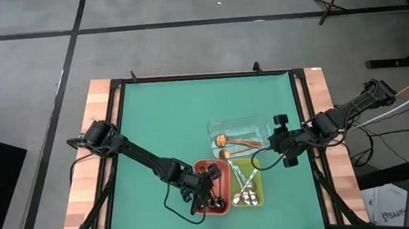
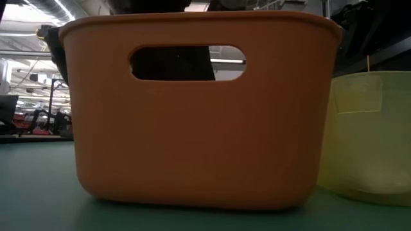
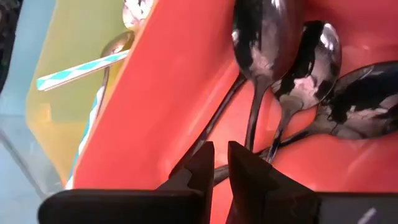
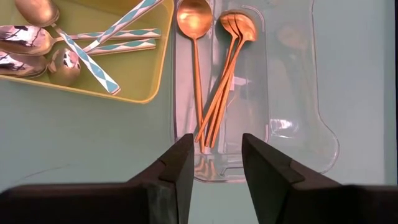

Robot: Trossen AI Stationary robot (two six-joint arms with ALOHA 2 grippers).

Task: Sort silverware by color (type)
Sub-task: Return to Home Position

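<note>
Left claw (image 3: pixel 220 163) nearly closed, empty, down in the red tray (image 1: pixel 223 166) over black spoons (image 3: pixel 292 74), right claw (image 4: pixel 214 158) open above copper spoons (image 4: pixel 214 81) in the clear tray (image 4: pixel 298 93), silver spoons (image 4: pixel 31 43) in the yellow-green tray (image 4: pixel 140 87) on the green surface (image 1: pixel 161 118)

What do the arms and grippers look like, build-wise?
Both arms are dark, slim and multi-jointed, with black cables trailing from them. Left gripper and right gripper each have two flat, wedge-shaped matte black fingers. No markings are visible.
</note>
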